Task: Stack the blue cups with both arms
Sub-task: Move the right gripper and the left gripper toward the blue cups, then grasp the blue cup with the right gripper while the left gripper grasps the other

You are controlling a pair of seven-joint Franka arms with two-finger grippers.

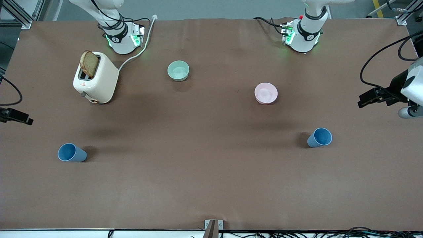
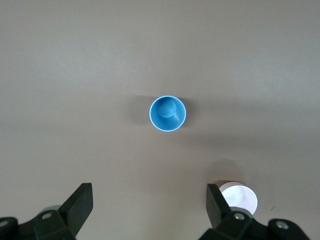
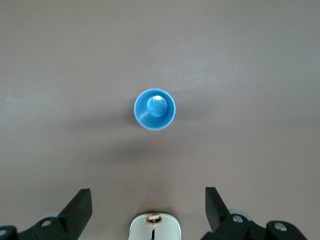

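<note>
Two blue cups stand upright and well apart on the brown table [image 1: 211,185]. One cup [image 1: 320,137] sits toward the left arm's end, nearer the front camera than the pink bowl [image 1: 266,93]. The other cup [image 1: 71,152] sits toward the right arm's end, nearer the front camera than the toaster [image 1: 96,78], which has a slice of bread [image 1: 89,63] poking up from its slot. A mint-green bowl [image 1: 178,70] stands between the two arm bases.

Nothing is stacked yet; this looks like the approach. The left gripper [image 2: 150,210] hangs high over its end of the table, fingers spread wide and empty, its cup [image 2: 168,113] centred below in the wrist view. The right gripper [image 3: 149,210] hangs high too, fingers just as wide, empty, looking straight down into its cup [image 3: 155,109].

To do this step well, each arm probably wants to descend straight, keeping the cup centred between the fingers. These tapered tumblers look light and easy to tip, so both fingers should close on the wall together, below the rim. One cup then needs a clean lift, held upright, so its narrow base can drop into the other's mouth.
</note>
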